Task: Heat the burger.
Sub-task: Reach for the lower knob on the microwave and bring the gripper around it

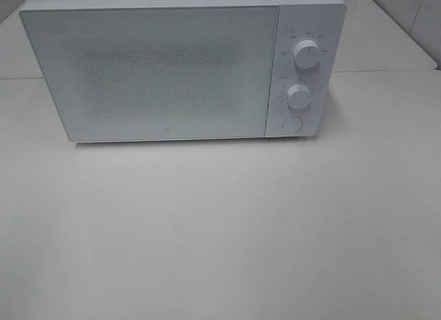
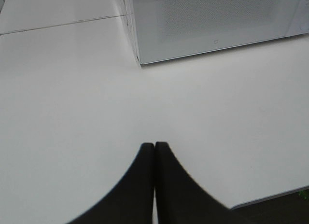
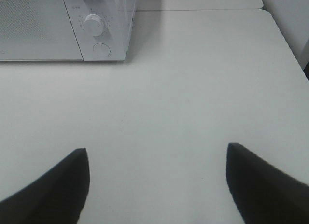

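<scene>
White table, a white microwave standing at its far side with the door closed.
The microwave's front faces the high camera. The left gripper hangs over bare tabletop with its jaws pressed together on nothing, and the right gripper is spread wide and empty. On the panel right of the door, the upper dial sits over the lower dial, with a round button beneath. The burger shows in no view, so its place and facing cannot be told.
</scene>
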Controlling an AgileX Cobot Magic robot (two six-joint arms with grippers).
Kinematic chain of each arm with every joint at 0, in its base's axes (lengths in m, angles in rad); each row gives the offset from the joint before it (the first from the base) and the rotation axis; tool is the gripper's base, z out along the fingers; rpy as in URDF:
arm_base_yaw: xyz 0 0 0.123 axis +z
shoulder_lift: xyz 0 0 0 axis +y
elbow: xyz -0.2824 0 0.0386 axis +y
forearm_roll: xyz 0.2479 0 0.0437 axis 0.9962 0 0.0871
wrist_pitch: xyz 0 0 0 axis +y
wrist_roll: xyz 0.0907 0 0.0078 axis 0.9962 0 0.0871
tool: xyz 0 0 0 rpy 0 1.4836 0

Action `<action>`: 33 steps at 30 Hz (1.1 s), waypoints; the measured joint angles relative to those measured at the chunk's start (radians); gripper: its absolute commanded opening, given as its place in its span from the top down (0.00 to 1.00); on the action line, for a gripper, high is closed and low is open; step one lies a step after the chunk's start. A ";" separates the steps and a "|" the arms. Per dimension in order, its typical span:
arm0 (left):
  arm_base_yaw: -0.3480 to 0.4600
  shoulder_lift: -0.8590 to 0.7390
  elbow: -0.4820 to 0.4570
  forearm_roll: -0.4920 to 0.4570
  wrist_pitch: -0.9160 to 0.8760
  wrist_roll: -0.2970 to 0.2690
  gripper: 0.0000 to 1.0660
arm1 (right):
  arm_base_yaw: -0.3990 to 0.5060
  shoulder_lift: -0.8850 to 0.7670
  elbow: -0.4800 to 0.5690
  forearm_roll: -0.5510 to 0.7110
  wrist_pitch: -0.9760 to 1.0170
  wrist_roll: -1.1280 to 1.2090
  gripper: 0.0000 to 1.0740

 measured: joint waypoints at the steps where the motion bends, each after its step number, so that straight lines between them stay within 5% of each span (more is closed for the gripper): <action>1: 0.000 0.000 0.000 0.000 0.000 0.000 1.00 | 0.000 0.000 0.000 0.000 0.000 0.000 0.31; 20: 0.002 -0.005 0.000 -0.001 0.000 0.000 1.00 | 0.000 0.000 -0.014 0.000 -0.078 0.001 0.31; 33: 0.002 -0.005 0.000 -0.001 0.000 0.000 1.00 | 0.000 0.055 -0.014 0.000 -0.397 0.001 0.33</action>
